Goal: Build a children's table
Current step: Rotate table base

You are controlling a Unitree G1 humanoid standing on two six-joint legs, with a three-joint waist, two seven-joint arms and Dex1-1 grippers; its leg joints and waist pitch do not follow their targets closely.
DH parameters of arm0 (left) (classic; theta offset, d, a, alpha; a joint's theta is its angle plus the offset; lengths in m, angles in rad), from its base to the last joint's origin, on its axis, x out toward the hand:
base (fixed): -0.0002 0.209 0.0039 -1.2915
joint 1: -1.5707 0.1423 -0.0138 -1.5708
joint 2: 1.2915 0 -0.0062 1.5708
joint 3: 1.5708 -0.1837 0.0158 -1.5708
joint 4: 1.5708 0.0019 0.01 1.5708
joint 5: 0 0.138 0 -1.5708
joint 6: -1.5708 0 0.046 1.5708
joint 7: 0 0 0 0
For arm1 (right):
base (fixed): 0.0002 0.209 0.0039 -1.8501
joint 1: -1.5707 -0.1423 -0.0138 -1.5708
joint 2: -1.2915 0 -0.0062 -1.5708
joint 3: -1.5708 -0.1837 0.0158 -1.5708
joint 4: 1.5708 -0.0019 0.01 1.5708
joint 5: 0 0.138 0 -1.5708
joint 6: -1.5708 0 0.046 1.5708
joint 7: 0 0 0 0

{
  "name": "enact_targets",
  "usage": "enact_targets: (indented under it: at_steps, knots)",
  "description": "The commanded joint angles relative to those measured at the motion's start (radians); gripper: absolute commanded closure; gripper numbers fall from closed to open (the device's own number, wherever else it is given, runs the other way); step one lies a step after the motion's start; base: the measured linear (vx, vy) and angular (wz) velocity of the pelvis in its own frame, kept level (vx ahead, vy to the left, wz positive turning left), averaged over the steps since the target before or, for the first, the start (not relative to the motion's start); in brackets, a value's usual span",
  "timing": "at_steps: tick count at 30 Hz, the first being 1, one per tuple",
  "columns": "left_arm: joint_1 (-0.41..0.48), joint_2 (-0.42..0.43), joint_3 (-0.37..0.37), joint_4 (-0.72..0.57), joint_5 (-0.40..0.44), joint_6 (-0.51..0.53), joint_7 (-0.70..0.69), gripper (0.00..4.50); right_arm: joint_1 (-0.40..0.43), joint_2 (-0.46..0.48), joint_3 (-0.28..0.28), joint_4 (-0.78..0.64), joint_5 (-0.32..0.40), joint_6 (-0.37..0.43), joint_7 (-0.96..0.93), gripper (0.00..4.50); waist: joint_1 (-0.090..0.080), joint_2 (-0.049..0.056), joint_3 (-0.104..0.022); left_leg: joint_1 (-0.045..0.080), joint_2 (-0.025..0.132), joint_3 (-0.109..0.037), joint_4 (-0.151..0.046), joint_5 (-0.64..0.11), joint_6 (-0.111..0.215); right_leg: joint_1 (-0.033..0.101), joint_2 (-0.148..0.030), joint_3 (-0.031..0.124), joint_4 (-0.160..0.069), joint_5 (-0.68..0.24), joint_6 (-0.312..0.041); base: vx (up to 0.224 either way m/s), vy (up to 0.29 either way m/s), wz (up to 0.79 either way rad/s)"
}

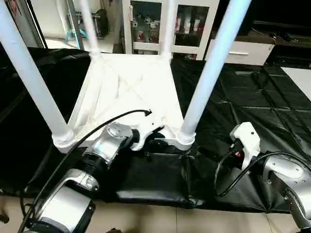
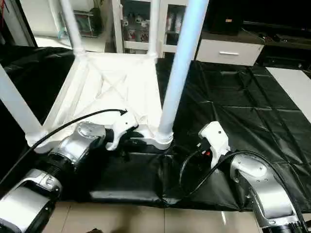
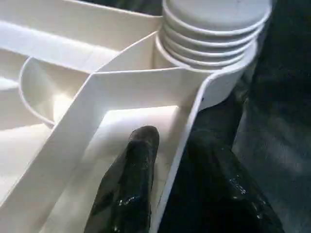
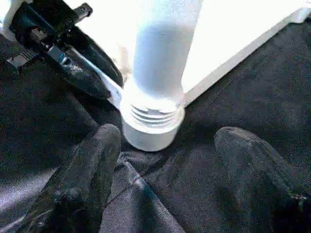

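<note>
The children's table stands upside down on the black sheet, its white tabletop [image 1: 126, 92] showing the X-ribbed underside. Legs rise from the sockets: near right leg [image 1: 211, 73], near left leg [image 1: 29, 73], and two at the far corners [image 1: 90, 24] [image 1: 167, 24]. My left gripper [image 1: 155, 144] is at the tabletop's near edge beside the near right socket [image 3: 214, 34]. One black finger [image 3: 136, 170] is inside the rim [image 3: 189, 121] and the other outside, closed against it. My right gripper [image 4: 170, 133] hangs open just short of that same leg's base [image 4: 150, 131], touching nothing.
A black sheet [image 1: 252, 97] covers the work surface, wrinkled and folded at the near edge [image 1: 160, 184], with tiled floor [image 1: 160, 218] below. A white cabinet with glass doors [image 1: 194, 24] stands behind. Black cables [image 1: 97, 124] run along both forearms.
</note>
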Motion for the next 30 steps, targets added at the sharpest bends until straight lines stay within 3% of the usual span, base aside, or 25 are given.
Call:
enact_targets:
  at_steps: [1,5,10,13,15,17,20,22,23,27,30]
  knots:
    - [-0.012,-0.003,-0.035,0.015,0.026,0.008,-0.022,3.46,-0.008,-0.003,-0.022,0.016,-0.012,-0.013,0.002,1.06,-0.007,-0.006,-0.051,0.012,0.015,0.001,-0.085,-0.302,0.014,0.035,-0.035,0.022,-0.082,-0.334,-0.16,0.0,0.0,0.0]
    - [-0.003,0.004,-0.041,0.002,0.028,0.017,-0.047,3.64,-0.009,-0.005,-0.022,0.02,-0.012,-0.018,0.006,1.06,-0.008,-0.006,-0.052,0.009,0.015,0.0,-0.085,-0.284,0.013,0.037,-0.034,0.023,-0.078,-0.293,-0.168,0.0,0.0,0.0]
    - [0.006,0.03,-0.099,-0.011,0.086,0.015,-0.078,3.72,-0.014,-0.007,-0.02,0.026,-0.016,-0.026,0.01,1.06,-0.006,-0.005,-0.054,0.009,0.017,0.002,-0.083,-0.256,0.023,0.038,-0.035,0.024,-0.074,-0.253,-0.182,0.0,0.0,0.0]
    - [0.008,0.054,-0.142,-0.016,0.146,0.015,-0.06,3.74,-0.019,-0.008,-0.019,0.028,-0.017,-0.029,0.012,1.06,-0.009,-0.003,-0.051,0.009,0.017,0.001,-0.086,-0.275,0.02,0.037,-0.035,0.023,-0.077,-0.285,-0.169,0.0,0.0,0.0]
    - [0.015,0.05,-0.131,-0.041,0.147,0.072,-0.027,3.79,-0.021,-0.008,-0.021,0.03,-0.017,-0.031,0.013,1.06,-0.01,-0.004,-0.049,0.011,0.017,0.001,-0.087,-0.305,0.008,0.035,-0.036,0.024,-0.08,-0.337,-0.158,0.0,0.0,0.0]
    - [0.023,0.036,-0.107,-0.069,0.126,0.135,-0.006,3.79,-0.022,-0.008,-0.022,0.031,-0.016,-0.031,0.013,1.06,-0.011,-0.006,-0.048,0.009,0.016,0.0,-0.088,-0.3,0.009,0.035,-0.036,0.024,-0.08,-0.333,-0.164,0.0,0.0,0.0]
    - [0.064,-0.014,-0.036,-0.211,0.066,0.383,0.07,3.81,-0.02,-0.006,-0.022,0.032,-0.017,-0.031,0.015,1.06,-0.015,-0.01,-0.049,0.006,0.018,0.001,-0.087,-0.281,0.015,0.037,-0.035,0.023,-0.076,-0.312,-0.175,0.0,0.0,0.0]
    - [0.088,-0.037,-0.008,-0.269,0.056,0.455,0.114,3.81,-0.02,-0.004,-0.021,0.032,-0.018,-0.031,0.015,1.06,-0.022,-0.011,-0.051,0.0,0.017,0.001,-0.086,-0.251,0.022,0.043,-0.035,0.022,-0.071,-0.278,-0.187,0.0,0.0,0.0]
    - [0.11,-0.071,0.042,-0.305,0.03,0.499,0.162,3.81,-0.022,0.0,-0.019,0.032,-0.019,-0.032,0.015,1.06,-0.029,-0.013,-0.052,-0.004,0.016,0.001,-0.082,-0.23,0.031,0.046,-0.034,0.022,-0.069,-0.251,-0.196,0.0,0.0,0.0]
    - [0.134,-0.122,0.131,-0.332,-0.013,0.541,0.249,3.83,-0.026,0.005,-0.017,0.035,-0.022,-0.032,0.014,1.06,-0.044,-0.013,-0.055,-0.008,0.009,0.005,-0.073,-0.185,0.073,0.047,-0.03,0.02,-0.072,-0.213,-0.211,0.0,0.0,0.0]
    - [0.154,-0.155,0.214,-0.359,-0.026,0.591,0.342,3.83,-0.026,0.008,-0.016,0.038,-0.023,-0.034,0.015,1.06,-0.052,-0.015,-0.054,-0.011,0.009,0.004,-0.074,-0.194,0.086,0.047,-0.028,0.018,-0.078,-0.248,-0.202,0.0,0.0,0.0]
